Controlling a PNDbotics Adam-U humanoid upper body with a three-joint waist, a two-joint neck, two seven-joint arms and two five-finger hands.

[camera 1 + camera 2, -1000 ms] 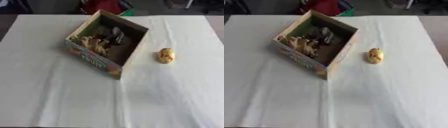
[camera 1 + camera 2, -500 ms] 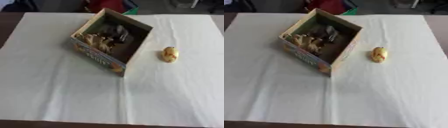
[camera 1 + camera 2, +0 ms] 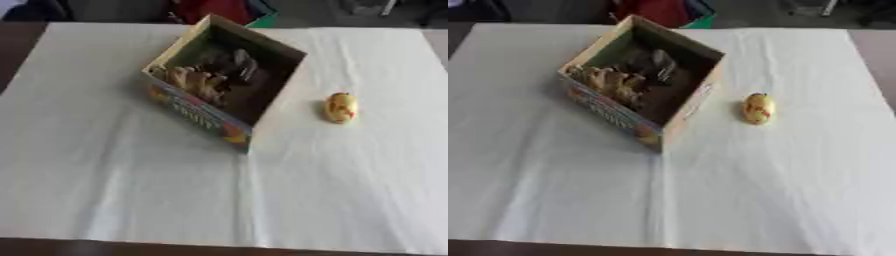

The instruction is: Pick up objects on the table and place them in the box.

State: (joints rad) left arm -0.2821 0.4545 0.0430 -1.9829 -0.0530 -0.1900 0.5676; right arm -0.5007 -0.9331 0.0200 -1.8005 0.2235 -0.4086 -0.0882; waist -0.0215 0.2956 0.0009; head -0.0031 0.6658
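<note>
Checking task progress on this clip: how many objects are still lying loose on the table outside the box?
1. A small yellow object lies on the white cloth, to the right of the box and apart from it. Several items are already inside the box; anything behind the box would be hidden.

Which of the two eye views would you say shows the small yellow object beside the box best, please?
The right eye view: the yellow object lies nearer the picture's middle, apart from the box on the white cloth. The left eye view shows the same object whole, only further toward the right.
</note>
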